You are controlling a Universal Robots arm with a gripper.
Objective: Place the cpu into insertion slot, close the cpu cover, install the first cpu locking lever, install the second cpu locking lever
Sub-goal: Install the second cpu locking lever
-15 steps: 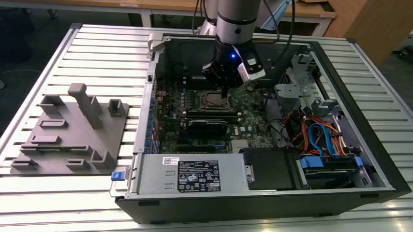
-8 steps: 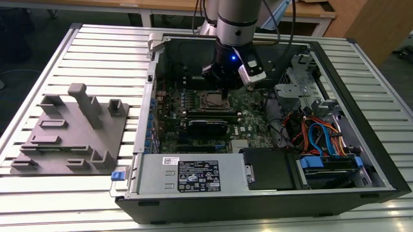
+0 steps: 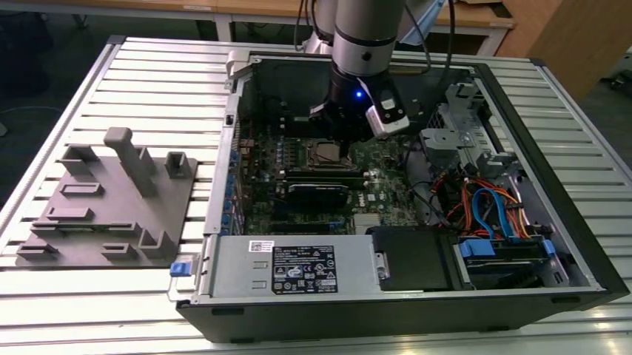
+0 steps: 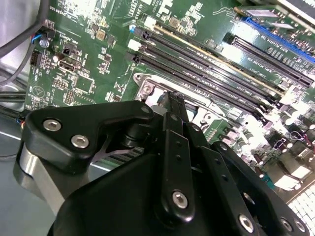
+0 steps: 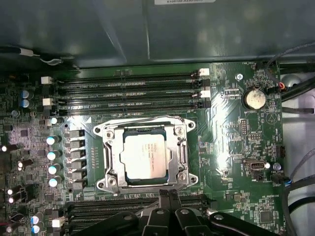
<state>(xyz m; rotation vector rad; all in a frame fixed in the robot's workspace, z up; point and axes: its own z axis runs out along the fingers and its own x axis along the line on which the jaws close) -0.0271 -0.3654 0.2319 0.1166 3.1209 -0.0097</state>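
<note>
- CPU point(image 5: 146, 156), the small flat square chip with a dull silver-grey metal top, sits in the square black insertion slot point(image 5: 114, 158) on the green circuit board point(image 5: 226, 142) in the first wrist view.
- Your thin grey metal cpu cover point(image 5: 145, 135), a frame with a square cut-out, lies flat around the chip, so the chip's top shows through the opening.
- You can see a thin wire locking lever point(image 5: 147, 119) running along the cover's edge nearest the long narrow black memory slots point(image 5: 128, 91).
- Your black gripper point(image 5: 167, 194) hangs just beside the socket, its fingers point(image 5: 162, 201) pressed together with nothing between them; in the second wrist view the tips point(image 4: 170, 101) stand right at the socket's metal rim.
- In the exterior view you find the arm point(image 3: 363, 37) reaching down into the open black computer case point(image 3: 553, 244), which lies on the slatted metal surface point(image 3: 158, 81).
- A grey moulded fixture plate point(image 3: 109, 211) rests on that surface, towards the exterior view's left of the case.
</note>
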